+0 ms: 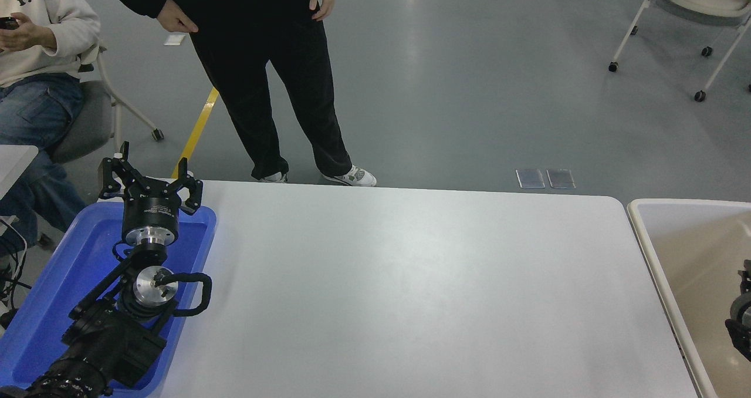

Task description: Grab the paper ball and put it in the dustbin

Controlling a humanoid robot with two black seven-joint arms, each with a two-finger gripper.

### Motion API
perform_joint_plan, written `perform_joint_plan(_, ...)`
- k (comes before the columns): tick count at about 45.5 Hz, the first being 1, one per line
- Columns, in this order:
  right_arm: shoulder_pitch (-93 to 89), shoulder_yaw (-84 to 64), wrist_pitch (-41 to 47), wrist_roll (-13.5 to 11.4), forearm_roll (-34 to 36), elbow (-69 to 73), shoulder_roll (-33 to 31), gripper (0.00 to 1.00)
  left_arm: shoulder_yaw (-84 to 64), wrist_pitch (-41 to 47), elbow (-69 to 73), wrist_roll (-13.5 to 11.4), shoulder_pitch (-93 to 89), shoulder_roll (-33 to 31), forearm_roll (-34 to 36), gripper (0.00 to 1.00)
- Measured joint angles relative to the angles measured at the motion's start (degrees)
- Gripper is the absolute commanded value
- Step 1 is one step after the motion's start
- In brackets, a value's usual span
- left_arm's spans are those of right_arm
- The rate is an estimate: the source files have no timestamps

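Note:
The dustbin (639, 228) is a large beige bin with a pale cream rim at the table's right edge. The paper ball is not in view. My left gripper (149, 178) is parked at the lower left above a blue tray, its fingers spread open and empty. Only a small black part of my right arm (740, 327) shows at the right edge, over the inside of the dustbin; its gripper is partly in view.
A bright blue shallow tray (53, 286) lies under the left arm at the table's left edge. A person in black stands at the table's far side; another sits at the far left. A wheeled chair stands at the top right.

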Motion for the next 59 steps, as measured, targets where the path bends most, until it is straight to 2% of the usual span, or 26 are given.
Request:
perform_joint_plan(10,4.56,0.86,0.85,0.02,-0.01,6.43,-5.15,1.00,0.00,0.00,0.00,0.00,0.00,0.00,0.00,0.99)
perform_joint_plan(22,9.72,4.62,1.18,0.15,0.04,21.63,-13.84,1.00,-0.01,0.00,0.00,0.00,0.00,0.00,0.00,0.99)
perform_joint_plan(32,11.47,14.45,1.25,0.26,-0.03,33.68,-17.96,1.00,-0.01,-0.01,0.00,0.00,0.00,0.00,0.00,0.99)
perform_joint_plan(42,11.61,25.47,1.41,0.30,-0.06,40.18,-16.33,1.00,-0.01,-0.01,0.00,0.00,0.00,0.00,0.00,0.99)
perform_joint_plan(59,10.99,37.61,4.26,0.45,0.49,42.40,-6.61,1.00,0.00,-0.01,0.00,0.00,0.00,-0.01,0.00,0.99)
